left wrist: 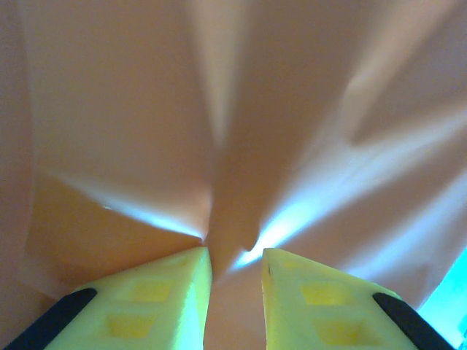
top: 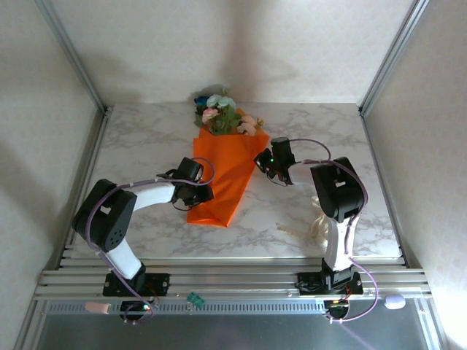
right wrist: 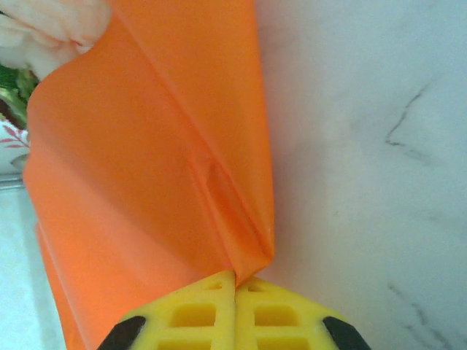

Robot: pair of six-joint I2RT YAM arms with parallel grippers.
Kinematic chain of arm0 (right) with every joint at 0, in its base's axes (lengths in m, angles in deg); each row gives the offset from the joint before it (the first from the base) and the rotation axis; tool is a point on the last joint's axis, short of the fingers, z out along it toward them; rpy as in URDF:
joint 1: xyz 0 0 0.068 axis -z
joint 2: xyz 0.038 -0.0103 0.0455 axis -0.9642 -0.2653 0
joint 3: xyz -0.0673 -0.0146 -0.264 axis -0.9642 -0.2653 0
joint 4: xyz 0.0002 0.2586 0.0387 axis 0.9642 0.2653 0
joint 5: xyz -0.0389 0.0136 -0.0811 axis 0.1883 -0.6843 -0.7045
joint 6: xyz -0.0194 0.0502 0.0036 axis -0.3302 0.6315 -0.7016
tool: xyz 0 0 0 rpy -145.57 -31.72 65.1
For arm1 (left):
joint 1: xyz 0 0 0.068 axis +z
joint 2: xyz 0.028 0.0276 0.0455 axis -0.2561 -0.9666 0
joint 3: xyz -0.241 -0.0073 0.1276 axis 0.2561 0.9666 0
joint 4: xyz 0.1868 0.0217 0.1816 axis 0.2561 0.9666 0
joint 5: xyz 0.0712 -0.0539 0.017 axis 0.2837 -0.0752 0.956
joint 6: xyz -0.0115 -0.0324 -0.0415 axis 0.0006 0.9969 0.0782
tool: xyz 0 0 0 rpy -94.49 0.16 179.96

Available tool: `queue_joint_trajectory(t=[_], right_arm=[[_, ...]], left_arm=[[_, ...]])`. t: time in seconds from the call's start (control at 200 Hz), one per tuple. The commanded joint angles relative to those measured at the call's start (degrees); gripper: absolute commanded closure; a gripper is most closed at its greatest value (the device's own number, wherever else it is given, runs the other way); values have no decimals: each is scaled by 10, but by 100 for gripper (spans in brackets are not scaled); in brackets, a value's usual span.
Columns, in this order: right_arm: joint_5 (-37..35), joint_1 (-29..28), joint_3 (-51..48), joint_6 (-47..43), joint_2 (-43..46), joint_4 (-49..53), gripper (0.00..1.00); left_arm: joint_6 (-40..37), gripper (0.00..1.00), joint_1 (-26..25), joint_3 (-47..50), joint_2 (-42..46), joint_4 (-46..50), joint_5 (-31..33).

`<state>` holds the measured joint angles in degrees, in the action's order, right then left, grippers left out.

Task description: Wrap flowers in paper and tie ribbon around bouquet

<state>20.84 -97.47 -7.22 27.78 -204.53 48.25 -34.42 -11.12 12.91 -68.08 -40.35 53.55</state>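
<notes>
— Since the wrap looks unfinished, item one, top view: how best to close it?
— Paper (top: 219, 182) at table centre, flowers (top: 222, 117) at its twelve o'clock. Draw both edges across evenly and gently; thin sheet, likely to tear. Left gripper (top: 198, 191) at nine o'clock of the sheet, right gripper (top: 264, 165) at three.
— Item two, left wrist?
— Jaws narrowly apart, pinching a bunched fold of paper (left wrist: 219, 146).
— Item three, right wrist?
— Jaws together, clamped on the paper (right wrist: 146, 182) edge; flowers (right wrist: 44, 29) at eleven o'clock.
</notes>
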Motion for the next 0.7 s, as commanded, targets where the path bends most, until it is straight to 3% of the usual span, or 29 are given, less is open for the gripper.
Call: queue_joint_trajectory(t=[0.0,0.04,0.105,0.16,0.3,0.4,0.546,0.611,0.691], right_arm=[[-14,12,16,-3,-4,-2,100],[-15,14,17,-3,-3,-1,99],[-16,17,20,-2,-5,-2,69],[-16,20,30,-2,-11,2,59],[-9,28,63,-2,-39,11,63],[-4,37,86,-1,-52,22,100],[-3,46,87,-3,-49,14,99],[-2,49,87,-3,-48,9,76],[2,50,94,-8,-53,8,64]], left_arm=[[-11,76,-5,9,-24,52,23],[-11,76,-5,9,-25,52,23],[-11,76,-5,7,-26,53,23],[-12,76,-5,4,-27,54,23],[-14,76,-5,1,-28,57,24],[-14,77,-5,3,-30,56,23],[-15,77,-5,1,-31,59,24],[-16,77,-5,0,-32,60,24],[-15,77,-5,-2,-34,61,23]])
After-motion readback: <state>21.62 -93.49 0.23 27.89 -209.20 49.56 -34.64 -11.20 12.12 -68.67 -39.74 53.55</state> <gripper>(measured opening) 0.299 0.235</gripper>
